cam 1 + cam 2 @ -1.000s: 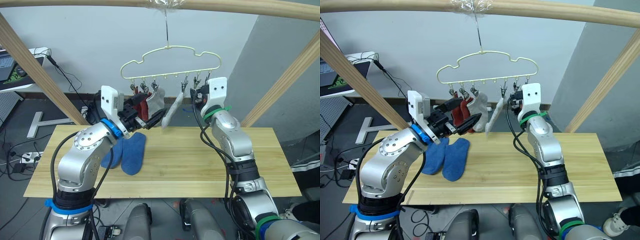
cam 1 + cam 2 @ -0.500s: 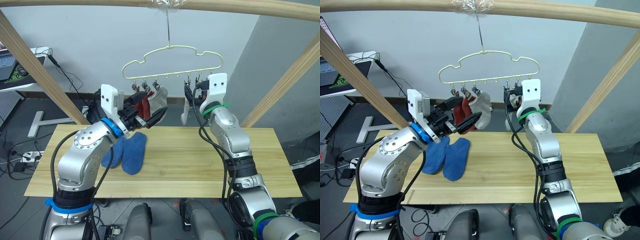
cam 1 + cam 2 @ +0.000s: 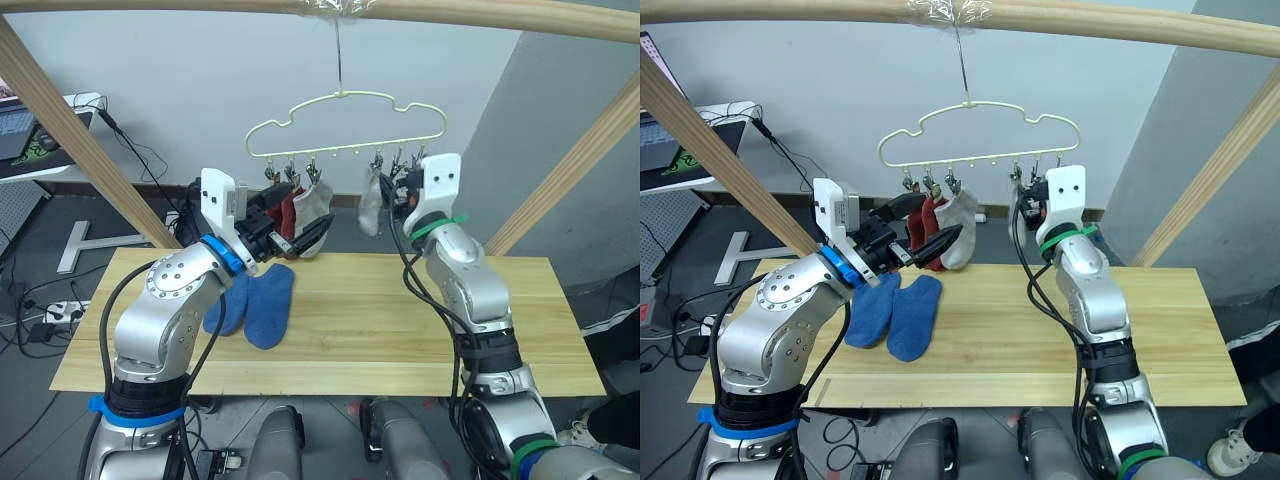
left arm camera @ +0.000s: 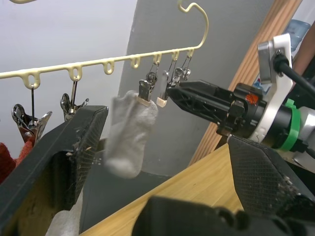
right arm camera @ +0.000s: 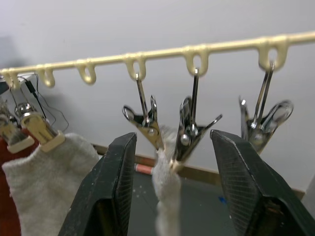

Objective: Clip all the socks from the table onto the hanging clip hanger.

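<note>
The pale-yellow clip hanger (image 3: 345, 120) hangs from the top pole. Two rust-red socks (image 3: 284, 210) and a light grey sock (image 3: 312, 204) hang from its left clips. A second grey sock (image 3: 371, 200) hangs from a clip towards the right, also seen as the sock (image 5: 165, 196) in the right wrist view. My right gripper (image 5: 173, 137) is open, its fingers either side of that clip, not touching it. My left gripper (image 3: 300, 216) stands wide open just in front of the red and grey socks. Two blue socks (image 3: 268, 305) lie side by side on the table (image 3: 420, 330).
A wooden pole frame surrounds the table: a top pole (image 3: 470, 12), a slanted pole on the left (image 3: 70, 130) and another on the right (image 3: 570, 170). Cables and a laptop (image 3: 15, 130) lie beyond the table's left end.
The second grey sock, slanting out to the left a second ago, has swung back and now hangs straight under its clip. The left arm has not moved.
</note>
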